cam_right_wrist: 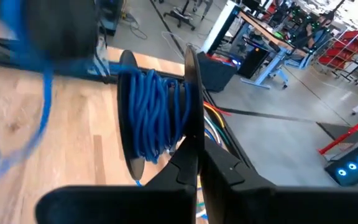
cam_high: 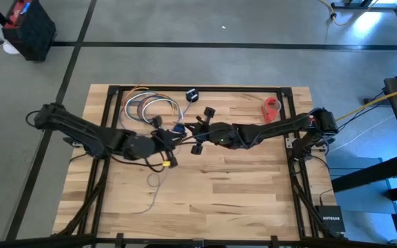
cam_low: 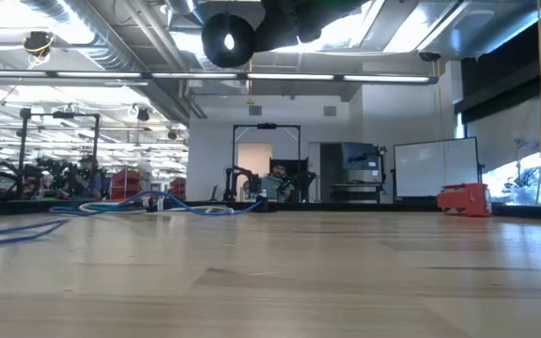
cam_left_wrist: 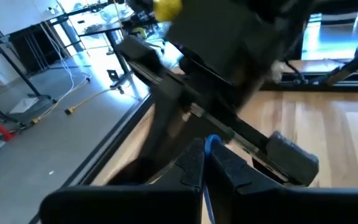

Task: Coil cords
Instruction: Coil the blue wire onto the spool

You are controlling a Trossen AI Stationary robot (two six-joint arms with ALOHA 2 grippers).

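Observation:
The cord is thin and bluish. Part of it is wound on a black spool-like puck [cam_right_wrist: 157,115], and its loose tail [cam_high: 151,187] lies on the table near the front left. Both grippers meet above the table's middle. My right gripper [cam_right_wrist: 196,163] is shut on the puck, which hangs high over the table as a black disc [cam_low: 228,39] in the low view. My left gripper [cam_left_wrist: 205,155], just left of it [cam_high: 173,140], is shut on the cord. My left gripper pinches a single strand of the blue cord [cam_left_wrist: 212,143] between its two fingertips, coming at it about level from the table's left. The strand runs down between the fingers and is held clear of the table. My right gripper pinches the rim of one of the puck's black flanges [cam_right_wrist: 190,140] between its two fingers, about level, from the table's right. The puck is lifted clear, flanges on edge, with the blue coil [cam_right_wrist: 148,118] between them. A strand [cam_right_wrist: 42,118] droops toward the left gripper.
A bundle of multicoloured looped wires [cam_high: 150,107] and a separate small black disc [cam_high: 192,95] lie at the far edge. A red roll [cam_high: 273,107] sits at the far right. The near half of the wooden table [cam_high: 240,200] is bare board apart from the cord's tail.

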